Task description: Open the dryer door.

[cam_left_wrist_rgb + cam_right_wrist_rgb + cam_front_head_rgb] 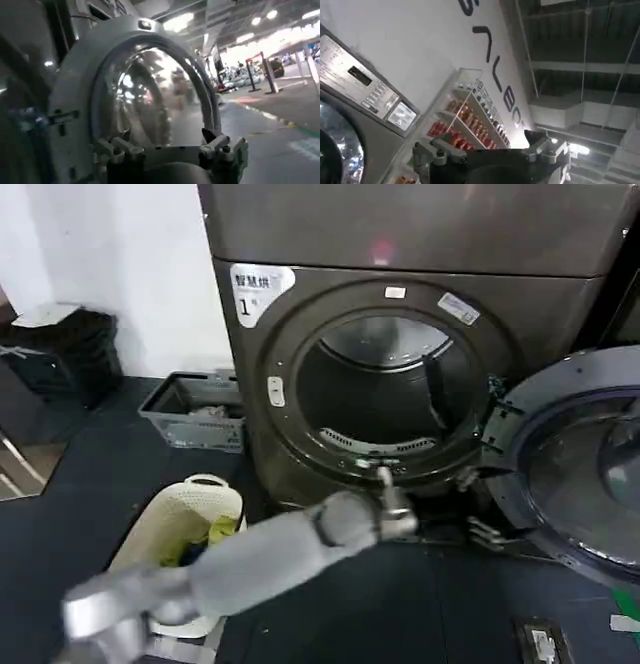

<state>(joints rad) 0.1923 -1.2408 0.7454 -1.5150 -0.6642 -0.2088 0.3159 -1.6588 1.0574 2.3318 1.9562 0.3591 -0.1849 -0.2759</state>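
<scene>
In the head view, the dryer [300,294] is being seen front-on, its "1" sticker [258,288] at the upper corner and its drum mouth [385,389] standing exposed. The dryer door [575,459] is being shown swung well out on the right side of the machine, its grey inner side turned towards the camera and its hinge [495,424] at the drum's right edge. The left arm [270,554] is being held across the foreground, ending just below the drum mouth; whether its claw is spread or pressed together cannot be told here. A laundry basket [190,519] and a grey crate [190,416] are being left on the floor [60,514] to the left.

In the left wrist view, the left gripper [170,147] is being shown with its fingers spread apart and nothing pinched between them, the door's inner ring and glass [150,100] lying close beyond.

In the right wrist view, the right gripper [487,150] is likewise being shown spread and empty, pointed up past a control panel [365,85] towards shelves [470,120].

The door is being judged heavy and rigid, swinging only about its hinge; its chrome and glass are being taken as slippery. Hold is best taken at the free edge of the plastic rim, far from the hinge.
</scene>
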